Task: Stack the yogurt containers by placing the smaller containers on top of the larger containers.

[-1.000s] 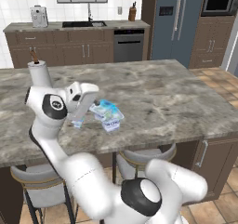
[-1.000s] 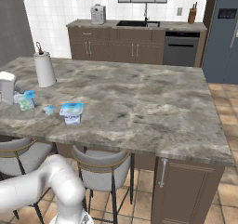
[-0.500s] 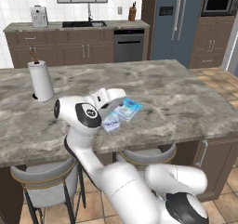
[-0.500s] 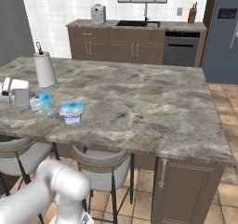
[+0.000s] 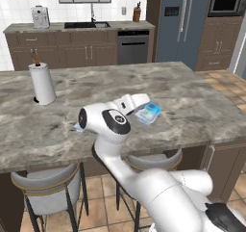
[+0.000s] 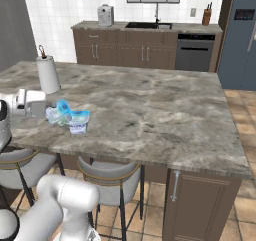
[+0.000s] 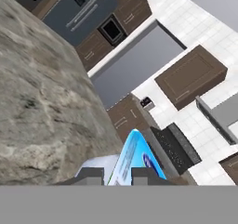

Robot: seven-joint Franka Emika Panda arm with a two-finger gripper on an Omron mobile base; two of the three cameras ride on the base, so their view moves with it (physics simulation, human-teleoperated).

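- Left base view: behind-left of arm, high, looks forward and down over the tabletop (image 5: 202,110) toward the back wall.
- Right base view: behind-right, same aim, jaws sit far left.
- Both share tabletop, paper towel roll (image 5: 42,83), sink wall.
- Hand view: rolled sideways, close, grazing the tabletop along the jaws.

Marble island (image 5: 192,106) occupying foreground — stools (image 6: 107,172) sitting beneath; dark cabinets (image 5: 72,55), white tile wall (image 6: 55,10), refrigerator (image 5: 180,26) standing behind.
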